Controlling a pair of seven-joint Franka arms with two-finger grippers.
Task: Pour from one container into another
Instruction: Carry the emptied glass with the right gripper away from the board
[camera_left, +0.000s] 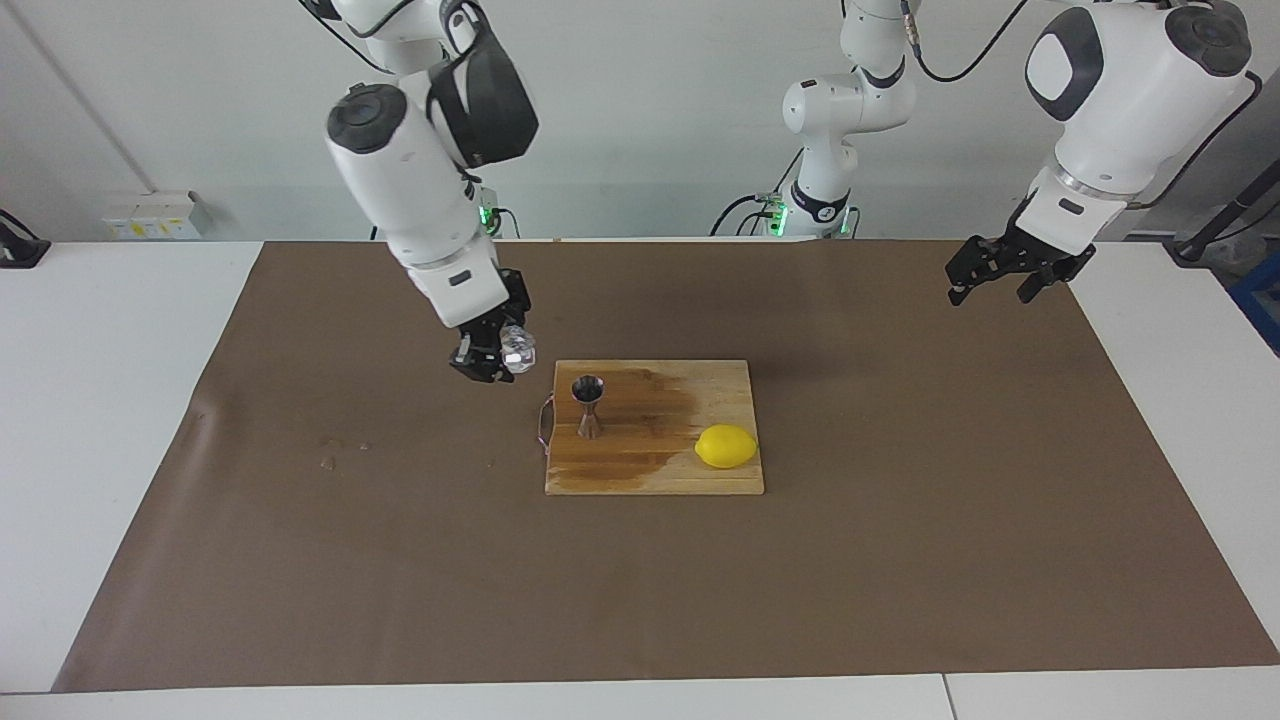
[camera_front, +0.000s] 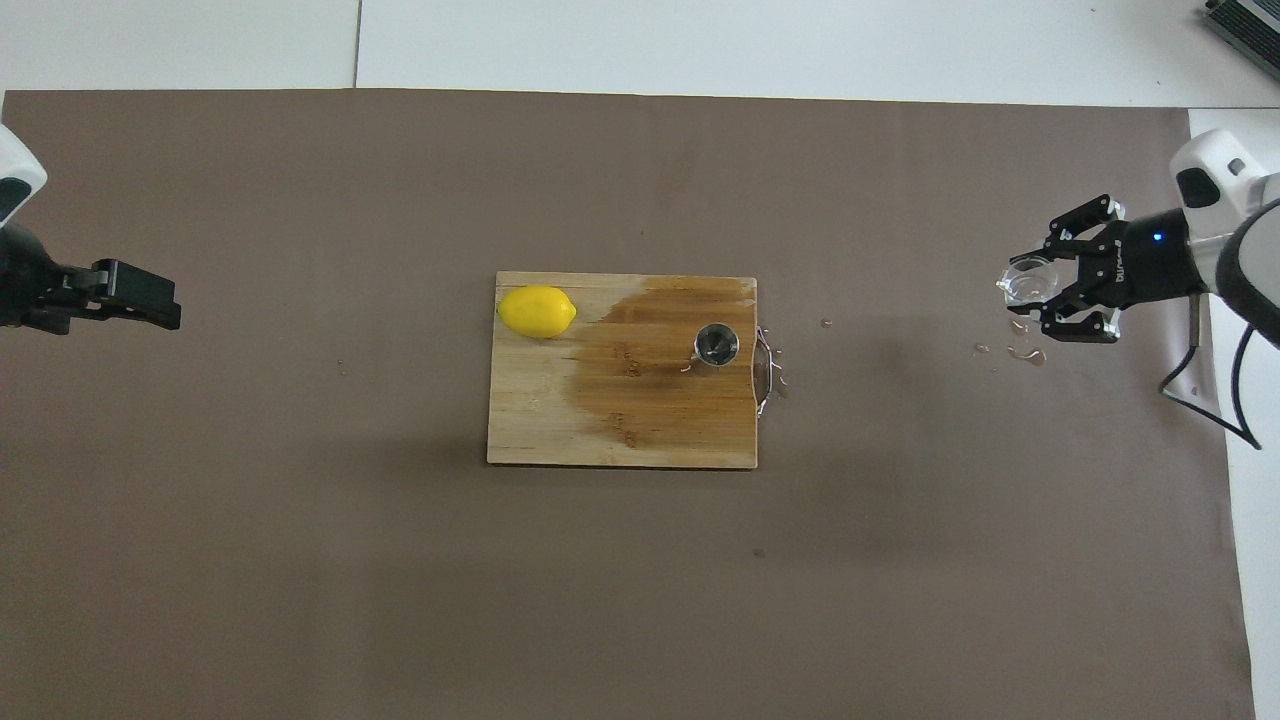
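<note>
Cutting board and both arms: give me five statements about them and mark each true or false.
1. The right gripper holds the glass cup up in the air. True.
2. The metal jigger lies on its side on the brown mat. False: it stands upright on the cutting board.
3. The lemon sits on the board, toward the left arm's end of it. True.
4. The left gripper is touching the lemon. False: it waits open in the air over the mat's edge, holding nothing.
5. The board is dry all over. False: a dark wet patch spreads around the jigger.
</note>
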